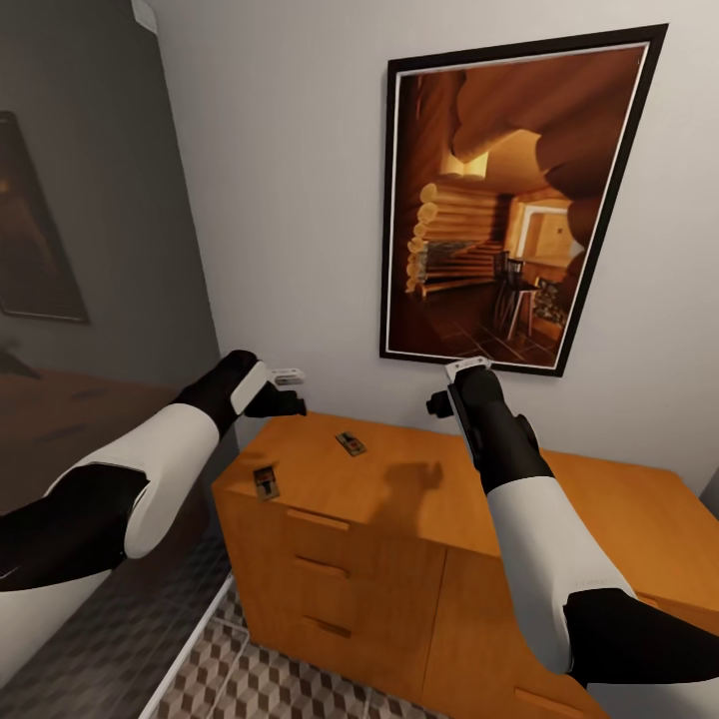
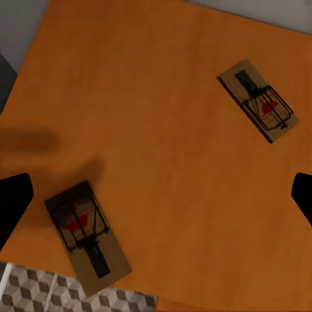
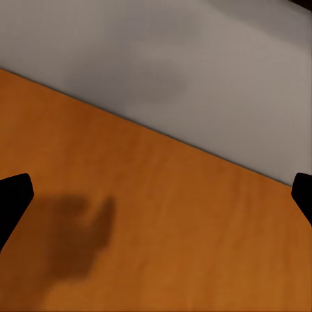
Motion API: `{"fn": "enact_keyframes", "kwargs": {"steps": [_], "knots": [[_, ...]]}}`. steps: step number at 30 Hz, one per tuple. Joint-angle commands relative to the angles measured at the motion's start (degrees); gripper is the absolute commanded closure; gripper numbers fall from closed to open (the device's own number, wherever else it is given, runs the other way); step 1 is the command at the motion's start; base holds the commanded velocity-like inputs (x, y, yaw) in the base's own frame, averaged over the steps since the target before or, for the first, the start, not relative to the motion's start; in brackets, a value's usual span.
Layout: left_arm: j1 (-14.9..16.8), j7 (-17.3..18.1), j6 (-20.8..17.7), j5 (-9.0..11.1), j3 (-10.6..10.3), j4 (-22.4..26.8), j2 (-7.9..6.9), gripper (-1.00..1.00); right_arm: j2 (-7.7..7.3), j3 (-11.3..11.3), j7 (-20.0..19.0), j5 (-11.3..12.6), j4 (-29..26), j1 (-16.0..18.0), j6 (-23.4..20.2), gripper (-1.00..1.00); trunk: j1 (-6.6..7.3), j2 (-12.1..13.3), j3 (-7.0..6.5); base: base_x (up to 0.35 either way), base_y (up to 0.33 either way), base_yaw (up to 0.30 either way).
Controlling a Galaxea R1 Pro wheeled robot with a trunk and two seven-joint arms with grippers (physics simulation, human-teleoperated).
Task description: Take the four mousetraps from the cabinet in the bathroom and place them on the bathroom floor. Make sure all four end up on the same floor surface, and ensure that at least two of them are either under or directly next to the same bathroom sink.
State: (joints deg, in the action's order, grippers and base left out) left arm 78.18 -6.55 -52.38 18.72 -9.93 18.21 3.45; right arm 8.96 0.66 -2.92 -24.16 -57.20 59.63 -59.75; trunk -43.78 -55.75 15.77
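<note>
Two mousetraps lie flat on the top of the orange-brown cabinet [image 1: 399, 539]: one [image 1: 350, 443] near the middle of its left half, the other [image 1: 266, 482] by its front left edge. In the left wrist view both are seen from above, one [image 2: 260, 101] farther off and one [image 2: 88, 237] at the cabinet's edge, with bare cabinet top [image 2: 156, 130] between them. My left gripper [image 1: 288, 402] hovers open above the cabinet's left back corner [image 2: 156, 198]. Over bare cabinet wood [image 3: 162, 214] near the wall, my right gripper [image 1: 439, 401] hangs open [image 3: 156, 198] and holds nothing.
A large black-framed picture [image 1: 504, 200] hangs on the white wall just above the cabinet. Cube-patterned bathroom floor [image 1: 270, 689] lies in front of and left of the cabinet [image 2: 52, 292]. A dark grey wall [image 1: 90, 200] stands at the left.
</note>
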Motion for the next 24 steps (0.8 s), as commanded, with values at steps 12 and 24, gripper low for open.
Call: {"fn": "enact_keyframes", "kwargs": {"steps": [12, 24], "knots": [[0.04, -0.48, -0.18, 0.55, -0.36, -0.15, 1.17, -1.00, 0.26, 0.21, -0.58, -0.50, 1.63, 0.05, -0.25, -1.00, -0.01, -0.06, 0.08, 0.011, 0.000, 0.000], [0.04, -0.43, -0.16, 0.74, -0.29, -0.79, 1.29, -1.00, 0.24, 0.16, -0.67, -0.44, 2.19, 0.06, -0.25, -1.00, -0.01, -0.06, 0.08, 0.001, 0.000, 0.058]]}}
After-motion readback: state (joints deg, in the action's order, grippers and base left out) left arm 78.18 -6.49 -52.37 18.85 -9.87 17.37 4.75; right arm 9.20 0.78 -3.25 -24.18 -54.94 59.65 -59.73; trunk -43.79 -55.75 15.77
